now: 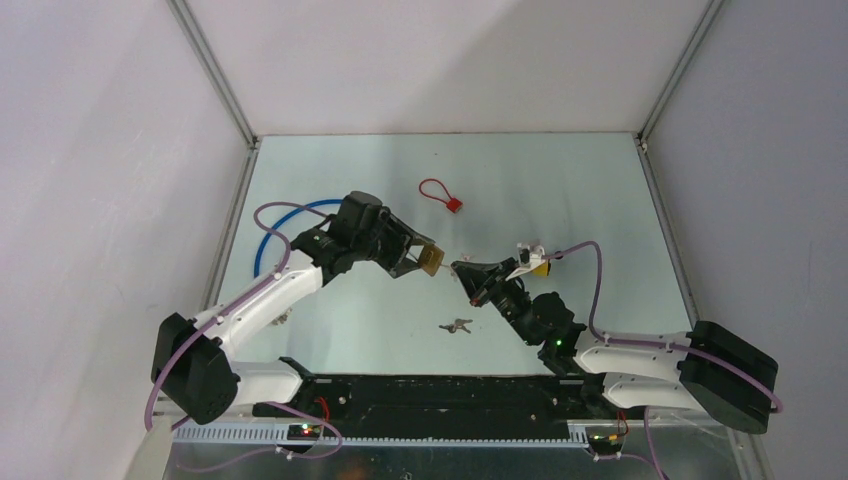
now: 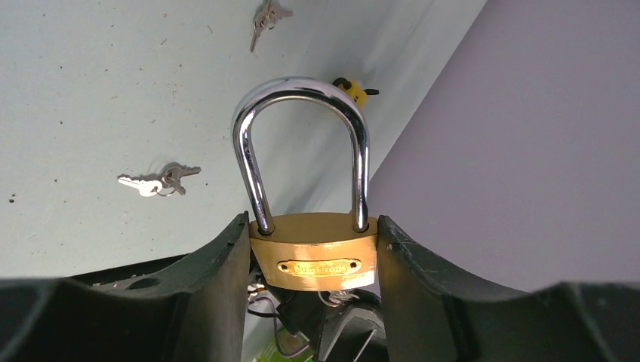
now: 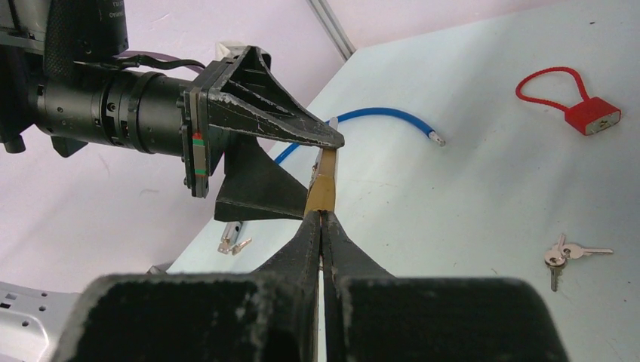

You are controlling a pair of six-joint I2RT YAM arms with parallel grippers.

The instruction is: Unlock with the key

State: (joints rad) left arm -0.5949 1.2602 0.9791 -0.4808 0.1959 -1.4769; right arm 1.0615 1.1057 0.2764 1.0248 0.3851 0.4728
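Table (image 1: 560, 180): pale mint-green top, matte, lightly specked.
Back wall (image 1: 440, 60): plain white, standing along the table's far edge, brighter diagonal band across it.
Left wall (image 1: 90, 150), right wall (image 1: 780, 150): plain, greyish-lilac.
Frame posts (image 1: 213, 75): bare metal, rising from the table's far corners.
Light: soft, even, faint shadows.

From the padlock (image 1: 431, 261), the cable lock (image 1: 440, 194) lies at twelve o'clock, the key bunch (image 1: 456, 325) at five, the right gripper (image 1: 459, 268) at three.
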